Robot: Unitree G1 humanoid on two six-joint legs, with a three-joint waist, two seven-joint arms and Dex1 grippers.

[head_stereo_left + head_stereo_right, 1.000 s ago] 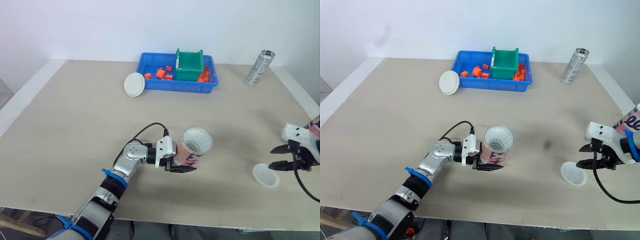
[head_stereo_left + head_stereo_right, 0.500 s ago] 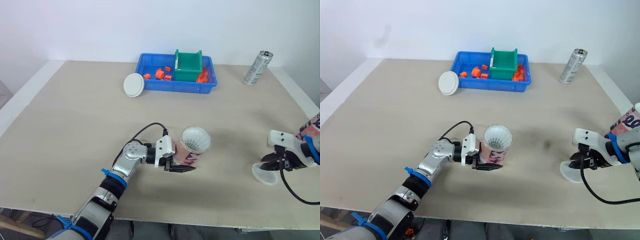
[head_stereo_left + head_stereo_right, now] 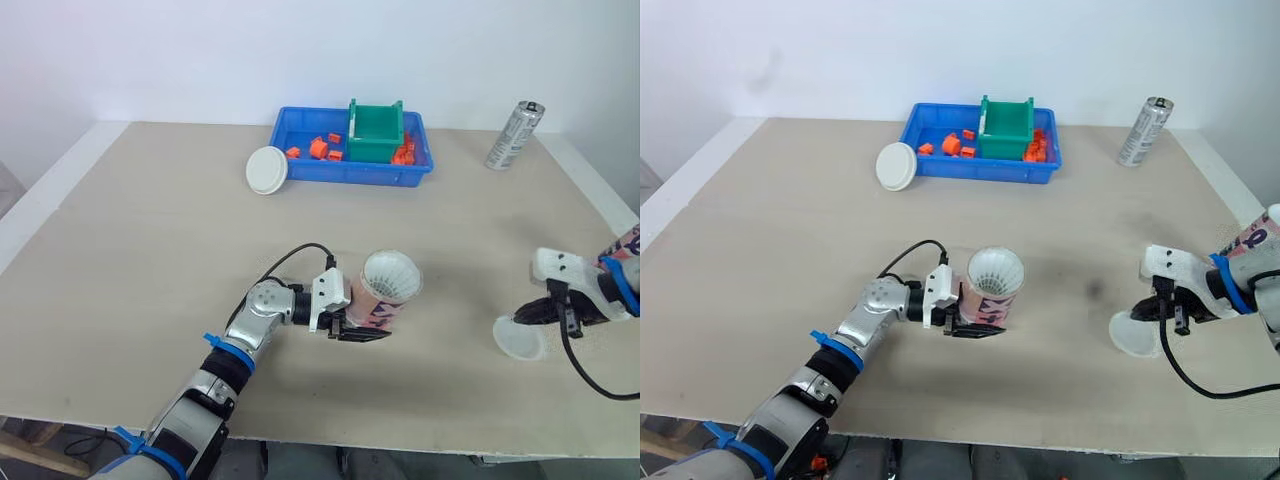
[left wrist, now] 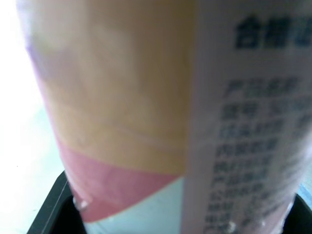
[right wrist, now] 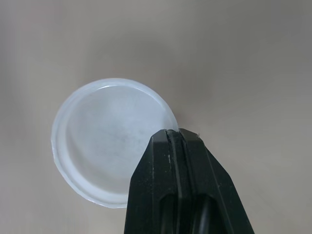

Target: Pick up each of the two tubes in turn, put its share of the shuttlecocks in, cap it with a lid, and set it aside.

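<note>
Right gripper (image 3: 1157, 314), lower right of frame, spread beside the lid (image 3: 1132, 334) a second ago, now pinches its rim. Left gripper (image 3: 358, 328) clamps the tube (image 3: 387, 293); capping appears next.

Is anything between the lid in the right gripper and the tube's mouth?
Nothing visible does: just table between the lid, pinched in the right gripper, and the tube in the left gripper.

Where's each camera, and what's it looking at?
Head eyes: look down over the table; both arms show, left gripper holding the tube, right gripper pinching the lid.
Left wrist: faces the tube up close; its fingers show.
Right wrist: faces the lid; its fingers show.
Shared: eyes and left wrist, tube; eyes and right wrist, lid.
</note>
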